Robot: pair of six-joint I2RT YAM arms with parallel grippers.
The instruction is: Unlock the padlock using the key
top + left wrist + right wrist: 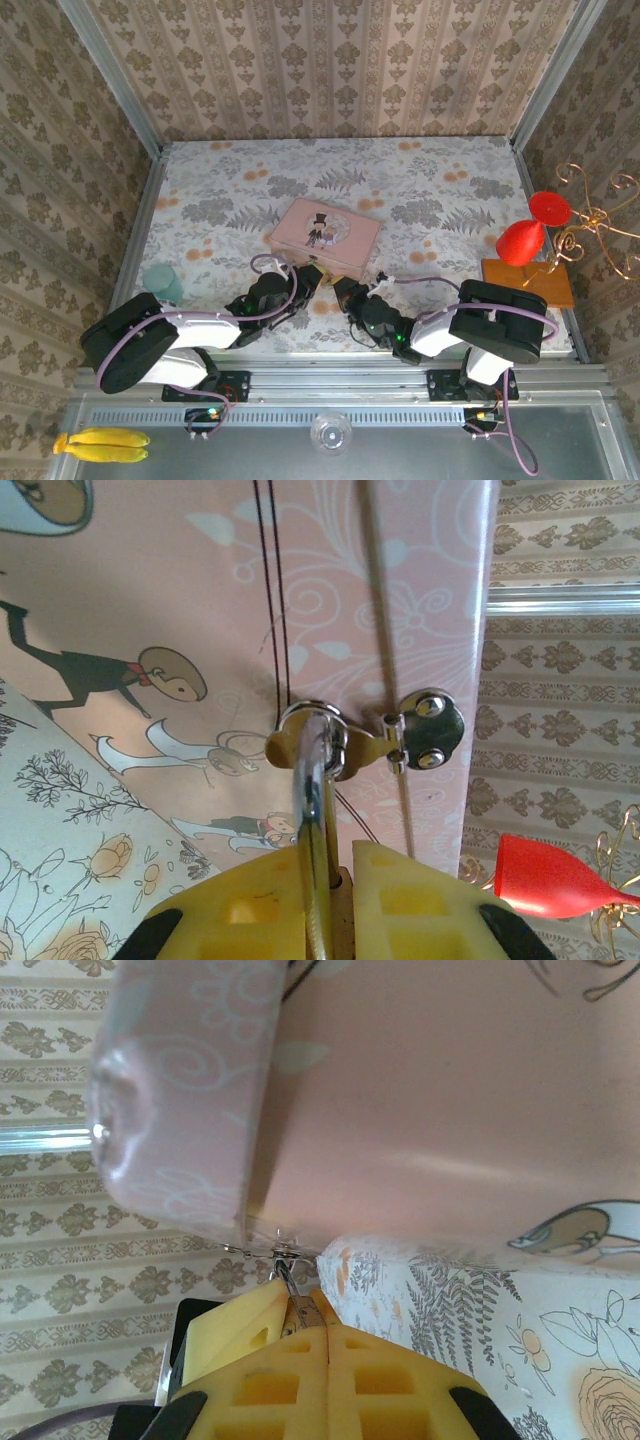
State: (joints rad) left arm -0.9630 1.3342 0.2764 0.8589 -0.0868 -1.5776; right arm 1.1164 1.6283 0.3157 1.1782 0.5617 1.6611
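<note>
Step in hand, as judged: letting go of key at keyhole. Padlock hangs at the near side wall of the pink tin, near the middle of the floral table. Its silvery shackle is threaded through the tin's hasp. Left gripper: yellow fingers pinched on the padlock, a brownish sliver of the body just showing between them, shackle running up out of the grip. Right gripper: fingers pressed together on a small metal piece, judged to be the key. Its tip sits at the tin's lower edge beside a bit of bright hardware. From overhead, both grippers meet at the tin's near edge, just beside each other. To do this well: left holds the lock body steady with the keyhole face turned toward the right gripper. Right opens without jarring the key, then grips it again and turns without dragging the tin. Not legible: the keyhole itself, most of the lock body (hidden inside the left fingers), the blade's orientation, and how far the key is in the lock.
</note>
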